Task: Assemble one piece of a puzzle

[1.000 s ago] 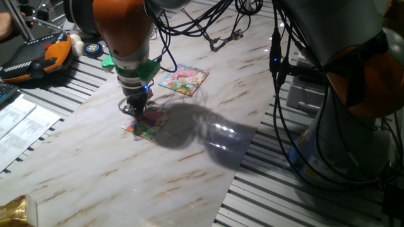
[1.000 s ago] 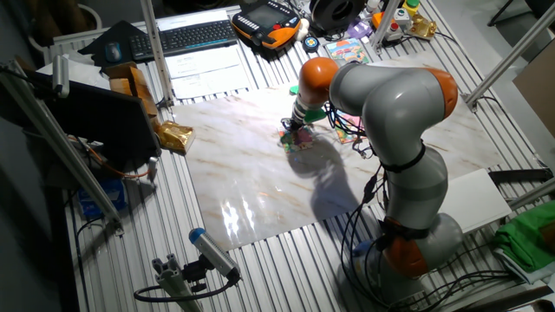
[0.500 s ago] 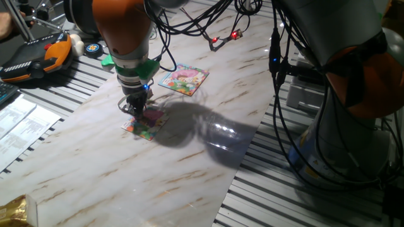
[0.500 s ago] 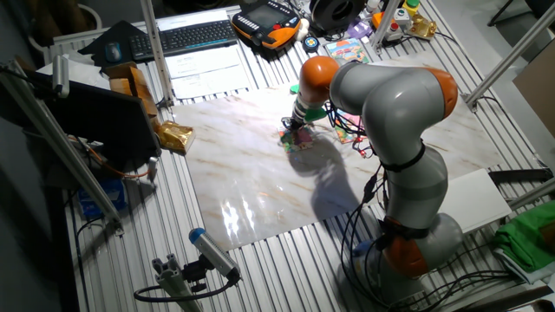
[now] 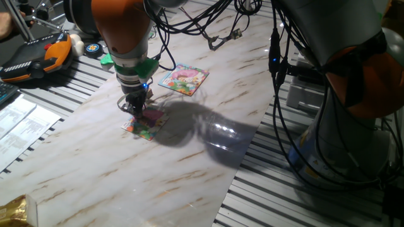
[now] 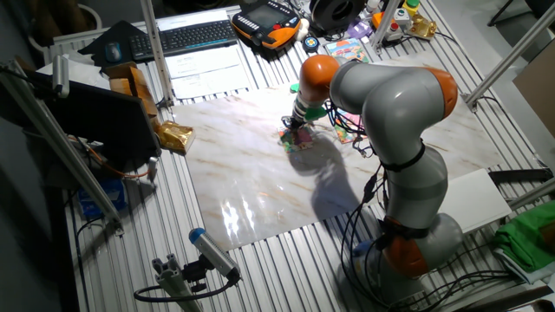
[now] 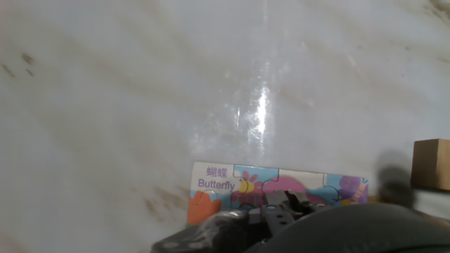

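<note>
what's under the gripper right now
The small picture puzzle lies on the marble table directly under the gripper. The fingers cover the spot they touch, so the piece itself cannot be made out.

The pincer [image 5: 134, 108] stood low over the puzzle [image 5: 145, 123] on the desk [image 5: 189, 157]. Marble lay bare toward the near edge and to the right. A second picture board [image 5: 184, 79] lay well apart behind. Cables [image 5: 189, 25] hung above the desk's far end.
</note>
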You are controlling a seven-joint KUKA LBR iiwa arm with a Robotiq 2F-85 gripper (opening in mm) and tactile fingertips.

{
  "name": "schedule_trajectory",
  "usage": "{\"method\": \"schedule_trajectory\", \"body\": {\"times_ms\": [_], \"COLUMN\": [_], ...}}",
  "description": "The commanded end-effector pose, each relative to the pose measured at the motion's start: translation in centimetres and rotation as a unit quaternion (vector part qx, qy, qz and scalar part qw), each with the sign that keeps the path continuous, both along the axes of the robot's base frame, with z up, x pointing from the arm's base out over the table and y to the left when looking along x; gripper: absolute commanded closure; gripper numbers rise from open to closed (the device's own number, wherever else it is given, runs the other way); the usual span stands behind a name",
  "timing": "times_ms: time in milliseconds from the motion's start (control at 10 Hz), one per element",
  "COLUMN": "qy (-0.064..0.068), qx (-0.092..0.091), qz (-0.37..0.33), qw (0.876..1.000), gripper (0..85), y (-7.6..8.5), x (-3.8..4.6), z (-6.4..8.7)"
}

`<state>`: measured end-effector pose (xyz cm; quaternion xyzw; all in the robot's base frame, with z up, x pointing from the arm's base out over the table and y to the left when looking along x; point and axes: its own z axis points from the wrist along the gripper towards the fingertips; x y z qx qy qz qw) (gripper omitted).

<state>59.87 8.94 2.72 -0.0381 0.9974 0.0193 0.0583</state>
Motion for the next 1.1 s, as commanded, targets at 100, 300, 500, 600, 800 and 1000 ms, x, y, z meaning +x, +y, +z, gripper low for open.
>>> {"method": "schedule_trajectory", "body": {"times_ms": [100,300,500,600,800,1000], "qy": [0.0,-0.001,0.0,0.0,0.0,0.001], "qx": [-0.003,-0.003,-0.003,-0.003,-0.003,-0.005], "qz": [0.0,-0.002,-0.001,-0.001,-0.001,-0.001], "qw": [1.0,1.0,1.0,1.0,1.0,1.0], "gripper": [84.3,84.3,84.3,84.3,84.3,84.3], "y": [-0.16,-0.23,-0.23,-0.24,-0.25,-0.23], "x": [0.05,0.04,0.02,0.02,0.02,0.02], "z": [-0.09,-0.17,-0.19,-0.19,-0.23,0.13]}}
